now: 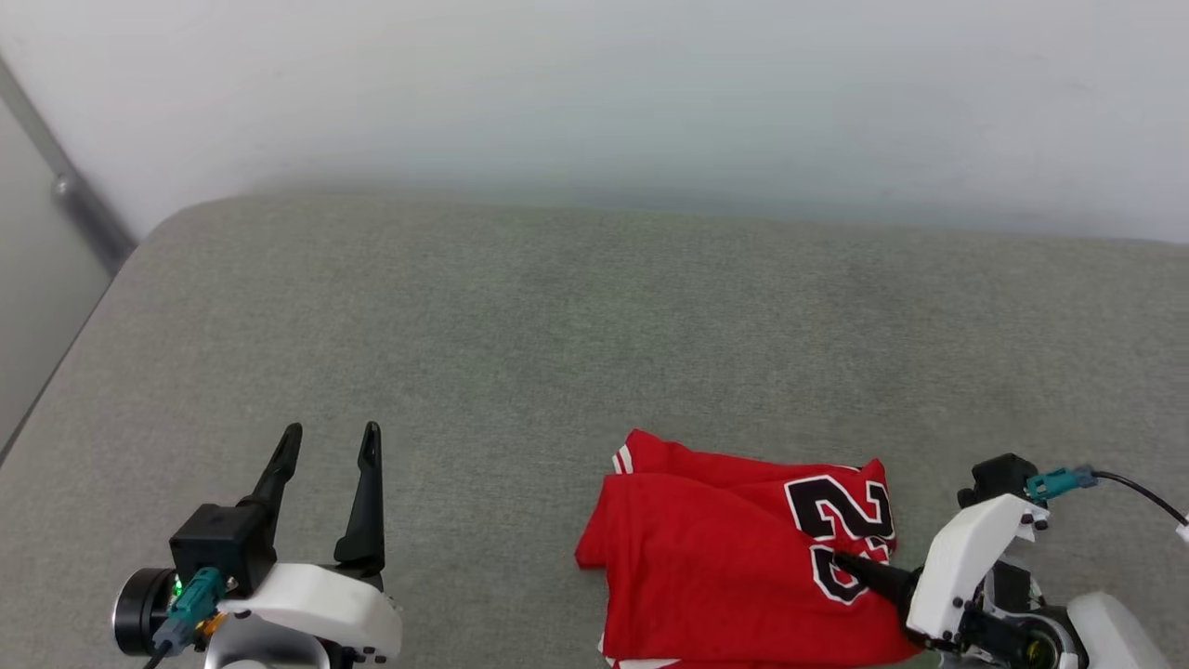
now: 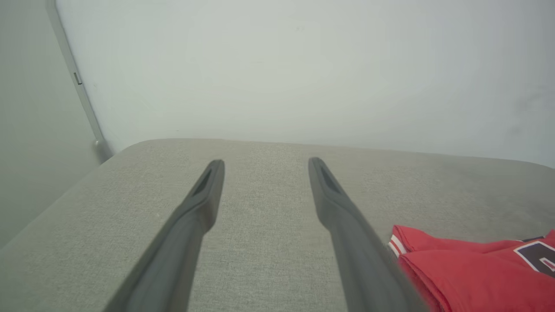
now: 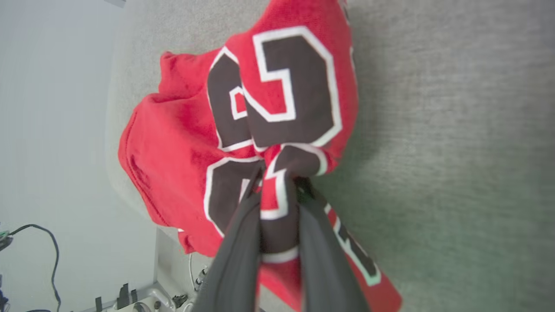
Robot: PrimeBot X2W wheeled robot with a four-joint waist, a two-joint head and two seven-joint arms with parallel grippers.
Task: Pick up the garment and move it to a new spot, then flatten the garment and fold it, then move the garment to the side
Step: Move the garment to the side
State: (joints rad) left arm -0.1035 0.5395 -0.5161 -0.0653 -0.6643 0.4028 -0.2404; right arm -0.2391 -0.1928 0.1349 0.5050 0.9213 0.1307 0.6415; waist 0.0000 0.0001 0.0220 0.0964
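Right gripper (image 3: 277, 182) fingers (image 3: 236, 242) are clamped on a bunched, black-and-white printed fold of the garment (image 3: 173, 143). The garment (image 1: 706, 548) is seen crumpled at the cushion's (image 1: 557, 325) front edge, right of centre. Left gripper (image 1: 330, 437) fingers (image 2: 208, 186) are spread apart, nothing between them. It is held over the front left part, well apart from the garment.

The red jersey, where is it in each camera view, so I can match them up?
Head view: garment lower centre-right, on the grey cushion.
Left wrist view: garment in the lower right corner, partly cut off.
Right wrist view: garment at centre, a fold pinched in the right gripper.
Shared landmark: its black, white-outlined number.
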